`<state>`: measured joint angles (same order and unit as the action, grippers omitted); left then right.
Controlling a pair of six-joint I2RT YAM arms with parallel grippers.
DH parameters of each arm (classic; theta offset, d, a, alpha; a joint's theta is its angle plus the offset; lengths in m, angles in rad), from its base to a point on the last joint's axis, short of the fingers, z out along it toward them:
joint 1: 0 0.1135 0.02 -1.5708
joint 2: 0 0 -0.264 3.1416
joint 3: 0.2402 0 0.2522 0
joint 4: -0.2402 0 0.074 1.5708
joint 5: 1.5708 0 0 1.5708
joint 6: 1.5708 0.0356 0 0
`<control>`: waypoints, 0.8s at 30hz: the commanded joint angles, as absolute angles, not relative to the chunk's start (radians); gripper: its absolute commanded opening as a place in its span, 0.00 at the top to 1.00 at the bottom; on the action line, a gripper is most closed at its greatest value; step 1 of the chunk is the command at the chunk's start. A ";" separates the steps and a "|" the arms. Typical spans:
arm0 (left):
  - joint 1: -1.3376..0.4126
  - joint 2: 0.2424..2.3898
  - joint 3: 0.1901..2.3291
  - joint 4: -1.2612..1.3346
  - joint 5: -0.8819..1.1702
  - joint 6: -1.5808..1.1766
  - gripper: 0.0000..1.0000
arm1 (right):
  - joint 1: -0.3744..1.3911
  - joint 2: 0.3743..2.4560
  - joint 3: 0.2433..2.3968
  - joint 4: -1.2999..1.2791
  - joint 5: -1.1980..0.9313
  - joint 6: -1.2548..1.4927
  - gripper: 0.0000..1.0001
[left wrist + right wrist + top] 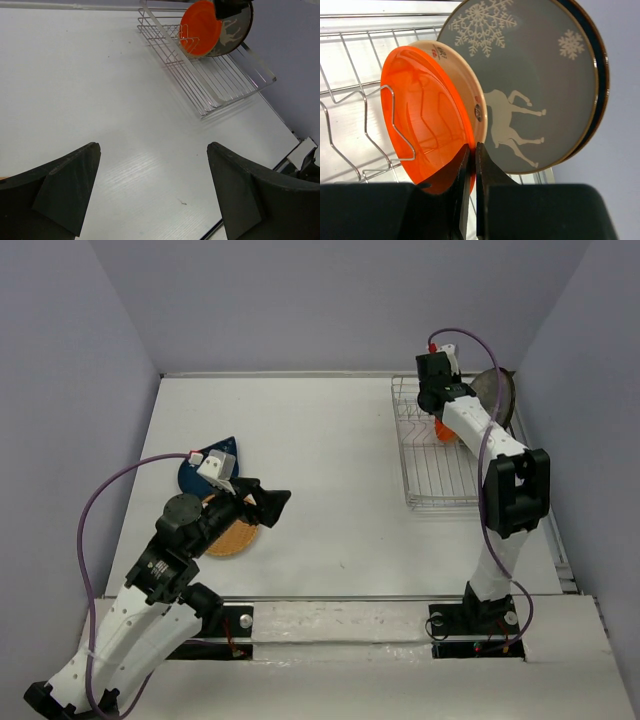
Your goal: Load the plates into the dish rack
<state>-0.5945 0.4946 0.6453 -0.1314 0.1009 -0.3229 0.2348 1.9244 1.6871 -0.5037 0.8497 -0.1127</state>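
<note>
White tabletop (330, 490), pale lilac walls (300, 300) around it; on its far right side sits the rectangular silver wire dish rack (440, 480). Standing on edge among the rack's tines is the bright orange-red plate (425, 125), its rim pinched between the closed fingers of the right gripper (471, 170); directly behind it leans the small cream plate (472, 90), then the grey plate with a white deer and snowflakes (540, 85), then a larger dark-rimmed plate (604, 85) (only its edge shows). Well apart, on the left of the table, the tan waffle-textured round plate (228, 540) lies flat, near the dark blue leaf-shaped plate (192, 470); the left gripper (268, 506) hovers over the tan plate's right edge, its jaws spread wide with nothing between them.
</note>
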 commanded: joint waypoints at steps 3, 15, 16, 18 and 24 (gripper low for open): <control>-0.597 0.502 0.641 -0.091 0.094 -0.310 0.01 | 0.219 1.887 1.686 -0.420 0.804 -0.081 0.69; -0.528 0.465 0.646 -0.072 0.011 -0.327 0.01 | 0.323 1.566 1.456 -0.418 0.330 0.227 0.36; -0.520 0.466 0.649 -0.069 0.011 -0.330 0.01 | 0.363 1.546 1.422 -0.385 0.299 0.247 0.36; -0.506 0.456 0.660 -0.063 -0.030 -0.337 0.01 | 0.500 1.522 1.367 -0.310 0.239 0.316 0.39; -0.505 0.385 0.710 -0.078 -0.165 -0.336 0.01 | 0.731 1.610 1.215 -0.025 -0.043 0.584 0.46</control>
